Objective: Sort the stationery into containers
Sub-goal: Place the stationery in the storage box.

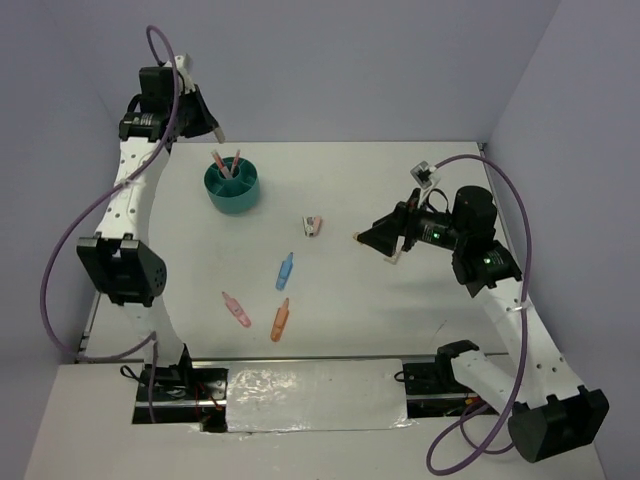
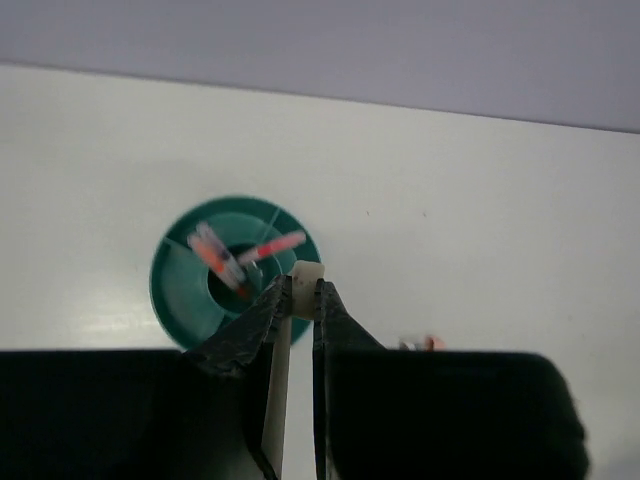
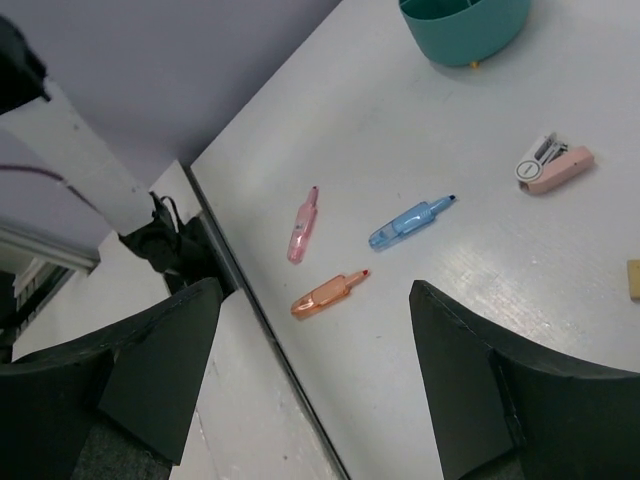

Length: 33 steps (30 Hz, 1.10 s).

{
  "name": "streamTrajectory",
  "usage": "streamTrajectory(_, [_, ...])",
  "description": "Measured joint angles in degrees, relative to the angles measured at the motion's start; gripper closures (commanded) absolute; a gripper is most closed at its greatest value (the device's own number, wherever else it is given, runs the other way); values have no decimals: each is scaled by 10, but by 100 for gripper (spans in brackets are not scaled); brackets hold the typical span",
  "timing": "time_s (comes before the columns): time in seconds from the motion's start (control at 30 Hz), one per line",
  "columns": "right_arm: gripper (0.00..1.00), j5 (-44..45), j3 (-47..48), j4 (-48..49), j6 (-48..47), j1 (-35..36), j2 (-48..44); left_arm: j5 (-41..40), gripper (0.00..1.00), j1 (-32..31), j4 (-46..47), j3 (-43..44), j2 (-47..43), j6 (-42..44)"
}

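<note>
1. The teal organiser (image 1: pixel 244 196) is a low round tub with a central cup and divided ring sections. It stands on the white table (image 1: pixel 420 310) at about 10 o'clock from the table's middle in the top view.
2. Two thin orange-marked pens (image 1: pixel 226 163) stand in the central cup, one leaning toward 11 o'clock and the other toward 1 o'clock.
3. The left jaws are clenched on a long thin cream strip (image 2: pixel 308 274). In the left wrist view it hangs over the organiser at about 4 o'clock from the cup.
4. The right jaws are spread wide and grasp nothing. They hang above the table at 3 o'clock from its middle.
5. The blue marker (image 1: pixel 285 271) lies flat, its long axis running 6 to 12 o'clock with the narrow tip toward 12.
6. The orange marker (image 1: pixel 280 319) lies just nearer than the blue one on much the same axis, tip toward 12 to 1 o'clock.
7. The pink marker (image 1: pixel 236 309) lies at 9 o'clock from the orange one, on a 5-to-11 axis with its tip toward 11.
8. A small pink and white stapler (image 1: pixel 313 227) lies at 1 o'clock from the blue marker.
9. A tan block (image 3: pixel 633 279) shows at the edge of the right wrist view.
</note>
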Motion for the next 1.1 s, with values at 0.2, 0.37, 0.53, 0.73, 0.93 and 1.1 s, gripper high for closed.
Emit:
streamTrajectory(0.2, [17, -37, -37, -14, 12, 13, -41, 28, 100, 1, 52, 28, 75, 106])
streamTrajectory(0.37, [16, -40, -46, -56, 15, 43, -63, 31, 100, 2, 115, -15, 75, 158])
streamTrajectory(0.53, [16, -38, -42, -90, 4, 52, -87, 22, 100, 7, 172, -80, 55, 151])
streamTrajectory(0.73, [16, -38, -46, -77, 12, 52, -77, -32, 100, 28, 160, -199, -28, 91])
streamTrajectory(0.93, [16, -38, -54, -39, 33, 52, -46, -97, 100, 39, 147, -280, -137, 4])
streamTrajectory(1.1, [16, -38, -55, -19, 42, 53, -30, -102, 100, 39, 146, -304, -169, -39])
